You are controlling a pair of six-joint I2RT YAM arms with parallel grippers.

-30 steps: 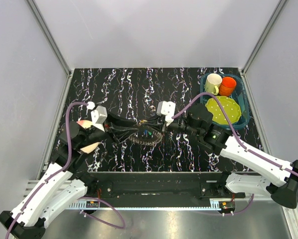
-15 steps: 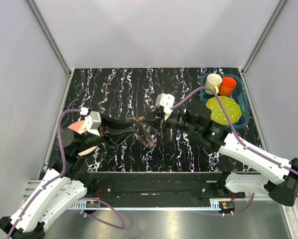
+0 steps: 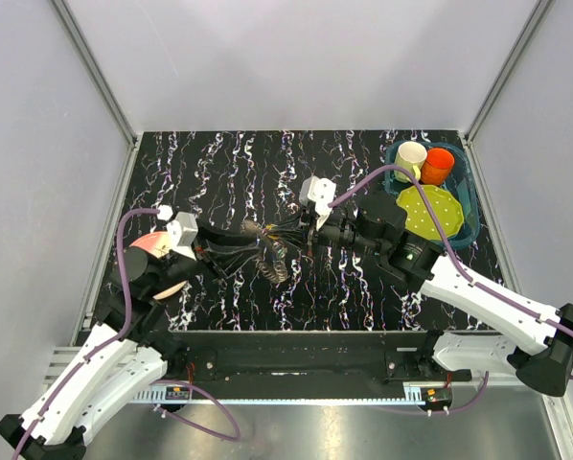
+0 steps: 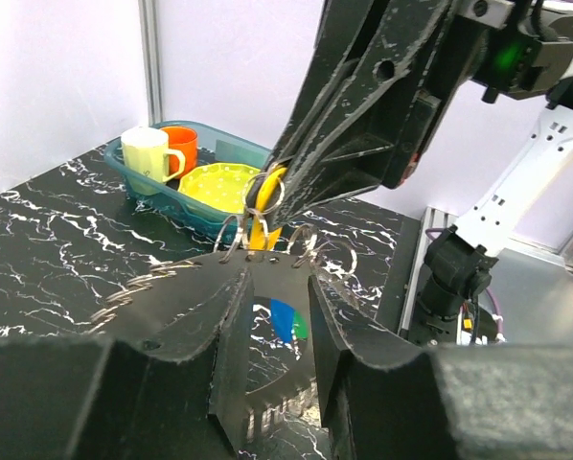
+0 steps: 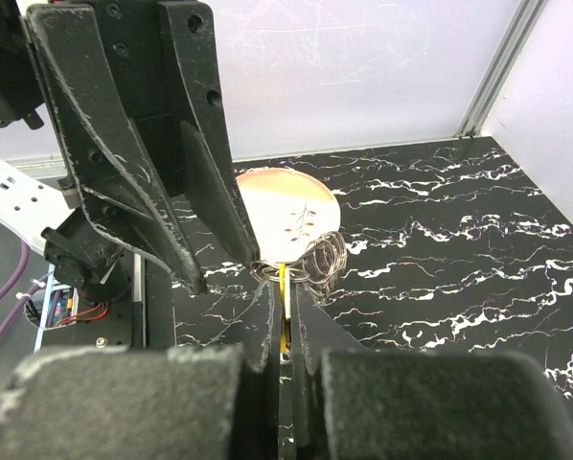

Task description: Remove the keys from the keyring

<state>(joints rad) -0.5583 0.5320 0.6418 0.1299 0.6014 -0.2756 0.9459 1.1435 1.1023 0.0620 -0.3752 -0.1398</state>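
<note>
The keyring (image 3: 275,261), a grey toothed ring, is held tilted above the table's middle. My left gripper (image 3: 240,251) is closing on its near rim; in the left wrist view the ring (image 4: 272,420) sits between my fingers (image 4: 231,355). Blue and green keys (image 4: 288,321) show through its hole. My right gripper (image 3: 301,235) reaches in from the right and is shut on the yellow key (image 5: 285,286), which hangs from small wire loops (image 5: 320,257) at the ring's far rim. The yellow key also shows in the left wrist view (image 4: 262,216).
A pink round disc (image 3: 154,241) lies at the left under my left wrist; it also shows in the right wrist view (image 5: 286,206). A blue tray (image 3: 467,187) at the back right holds a cream mug (image 3: 410,160), an orange cup (image 3: 438,165) and a green dotted plate (image 3: 428,211).
The keyring is still held off the table and tilted. My left arm has drawn back a little to the left; my right gripper has turned a little with the yellow key.
</note>
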